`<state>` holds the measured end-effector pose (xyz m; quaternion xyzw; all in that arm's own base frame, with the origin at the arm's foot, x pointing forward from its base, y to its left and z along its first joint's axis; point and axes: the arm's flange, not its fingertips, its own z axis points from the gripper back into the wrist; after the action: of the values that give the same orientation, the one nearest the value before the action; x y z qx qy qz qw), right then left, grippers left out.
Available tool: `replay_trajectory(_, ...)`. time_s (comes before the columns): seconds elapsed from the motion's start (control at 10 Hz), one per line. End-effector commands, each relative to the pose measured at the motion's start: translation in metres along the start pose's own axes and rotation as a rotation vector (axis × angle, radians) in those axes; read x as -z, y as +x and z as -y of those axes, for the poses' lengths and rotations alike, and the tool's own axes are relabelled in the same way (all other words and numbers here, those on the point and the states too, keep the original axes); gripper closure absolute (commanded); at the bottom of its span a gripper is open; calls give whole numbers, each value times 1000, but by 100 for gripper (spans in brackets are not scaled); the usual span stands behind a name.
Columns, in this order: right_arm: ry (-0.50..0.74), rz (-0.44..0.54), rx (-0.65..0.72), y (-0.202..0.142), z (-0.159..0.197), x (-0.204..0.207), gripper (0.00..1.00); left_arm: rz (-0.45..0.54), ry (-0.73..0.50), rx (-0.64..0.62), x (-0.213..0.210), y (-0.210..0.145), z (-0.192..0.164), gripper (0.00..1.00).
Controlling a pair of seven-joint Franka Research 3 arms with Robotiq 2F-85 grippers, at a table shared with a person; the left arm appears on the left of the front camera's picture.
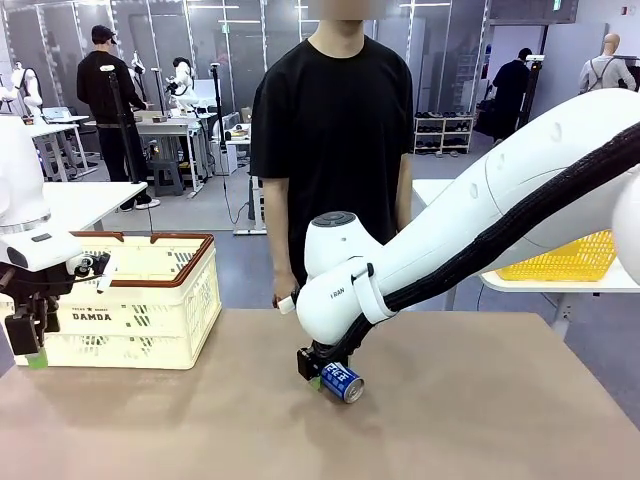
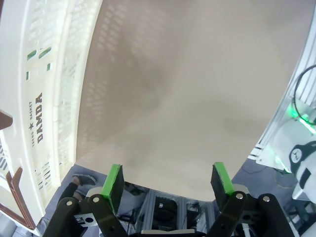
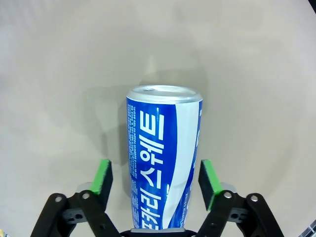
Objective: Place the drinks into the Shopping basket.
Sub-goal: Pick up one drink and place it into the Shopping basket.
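Blue can w/ white lettering lies on its side on table, approx. mid-table. R gripper is low at the can, its arm reaching in across the middle. In R wrist view I see the can btwn the green pads: jaws spread, clear gap at one pad, other pad at or just beside the can wall, so not clamped. L gripper hangs just beside the DAMDA side of Shopping basket. Its jaws are released and wide, nothing btwn them. Basket stands on table's L side, well apart from the can.
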<state>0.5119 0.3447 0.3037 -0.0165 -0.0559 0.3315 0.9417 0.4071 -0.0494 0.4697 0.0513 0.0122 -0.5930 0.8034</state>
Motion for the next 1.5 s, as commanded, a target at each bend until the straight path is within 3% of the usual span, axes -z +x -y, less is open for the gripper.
replay_trajectory(0.0, -60, -18, 17, 2, 1, -12, 0, 2, 0, -17, -1, 0, 4, 10)
replay_trajectory(0.4, -90, -38, -86, -49, 30, -86, 0, 2, 0, -17, -1, 0, 4, 10)
replay_trajectory(0.7, -120, -7, -72, -139, 91, -135, 0, 2, 0, -17, -1, 0, 4, 10)
replay_trajectory(1.0, -113, -7, -66, -240, 146, -153, 0, 2, 0, -17, -1, 0, 4, 10)
replay_trajectory(1.4, -85, 21, -73, -304, 200, -162, 0, 2, 0, -17, -1, 0, 4, 10)
